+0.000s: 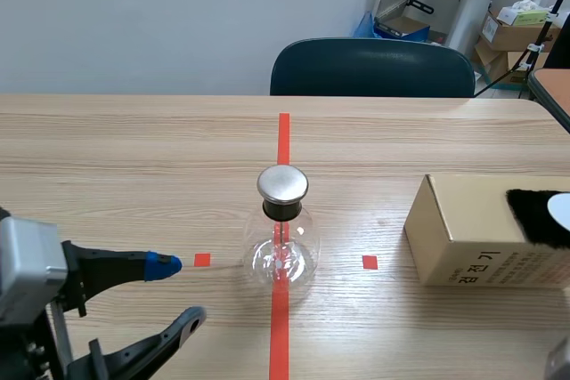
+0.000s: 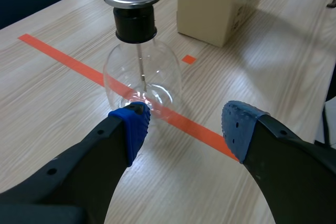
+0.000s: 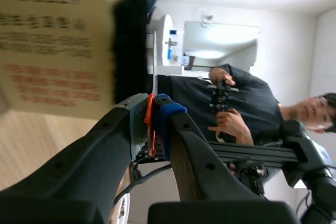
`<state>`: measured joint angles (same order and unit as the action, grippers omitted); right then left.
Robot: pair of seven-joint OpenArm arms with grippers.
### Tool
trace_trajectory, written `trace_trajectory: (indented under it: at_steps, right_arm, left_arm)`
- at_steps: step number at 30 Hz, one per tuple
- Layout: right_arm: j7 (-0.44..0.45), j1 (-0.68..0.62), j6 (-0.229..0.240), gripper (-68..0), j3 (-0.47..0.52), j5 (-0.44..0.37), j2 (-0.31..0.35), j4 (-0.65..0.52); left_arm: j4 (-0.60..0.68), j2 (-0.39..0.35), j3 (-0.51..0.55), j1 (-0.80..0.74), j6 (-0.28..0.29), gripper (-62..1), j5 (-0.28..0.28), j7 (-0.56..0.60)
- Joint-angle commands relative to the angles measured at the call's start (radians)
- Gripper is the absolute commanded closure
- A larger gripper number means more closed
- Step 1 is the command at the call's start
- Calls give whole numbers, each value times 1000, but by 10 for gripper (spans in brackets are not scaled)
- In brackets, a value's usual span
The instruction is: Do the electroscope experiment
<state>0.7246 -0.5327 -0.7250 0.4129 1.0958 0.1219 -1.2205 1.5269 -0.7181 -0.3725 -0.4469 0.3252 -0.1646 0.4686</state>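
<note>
Electroscope (image 1: 283,238), a clear glass flask w/ black neck and flat metal cap (image 1: 282,183), stands upright at the table (image 1: 134,157) ctr. It sits on the long red tape line, approx midway btwn near and far edges. A thin rod hangs inside from the cap.

L gripper (image 1: 178,292) is low by the near-left corner, fingers partly open, nothing btwn them. One blue pad (image 2: 134,129) is near the flask's base, w/ bare table showing btwn them in scene view.

Cardboard box (image 1: 472,238) w/ a printed side stands toward the right edge, w/ a black fuzzy pad (image 1: 534,215) at its top.

R gripper (image 3: 152,106) is pressed together on a thin strip (image 3: 150,124), orange at the grip and seen edge-on. The strip's upper part rises beside the fuzzy pad; can't tell if they touch.

Person (image 3: 252,103) in a dark top shows behind in R wrist view. Dark chair (image 1: 372,67) stands at the far edge.
</note>
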Motion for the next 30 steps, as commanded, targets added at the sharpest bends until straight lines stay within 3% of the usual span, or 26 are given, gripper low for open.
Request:
trace_trajectory:
  at_steps: [1, 7, 11, 15, 18, 20, 23, 25, 28, 30]
  right_arm:
    - [-10, -2, -58, -18, 10, 7, 3, -10]
    - [-61, -2, -58, -18, 32, 85, -15, 0]
    - [-108, -2, -58, -18, 32, 146, -17, 28]
    - [-113, 3, -58, -17, 32, 167, -16, 36]
    - [-71, 16, -58, -17, 31, 203, -17, 36]
    - [10, 18, -58, -17, 31, 207, -16, 36]
    - [88, 18, -58, -17, 31, 207, -17, 36]
    - [42, 18, -58, -17, 31, 206, -20, 36]
    - [-124, 18, -58, -17, 31, 206, -25, 36]
    - [-158, 18, -58, -17, 31, 211, -24, 36]
  left_arm:
    - [24, -17, 3, -21, 2, -354, -8, 33]
    - [70, -112, 2, -90, 2, -382, -57, 137]
    - [86, -140, -1, -107, 7, -471, -56, 194]
    - [86, -161, -30, -107, 10, -483, -51, 194]
    - [86, -189, -81, -107, 10, -483, -49, 228]
    - [86, -195, -115, -107, 8, -482, -37, 249]
    - [86, -194, -150, -104, -32, -482, -23, 254]
    - [86, -194, -159, -104, -55, -482, -23, 253]
    - [86, -194, -159, -103, -84, -482, -25, 254]
    - [86, -194, -159, -98, -107, -482, -27, 253]
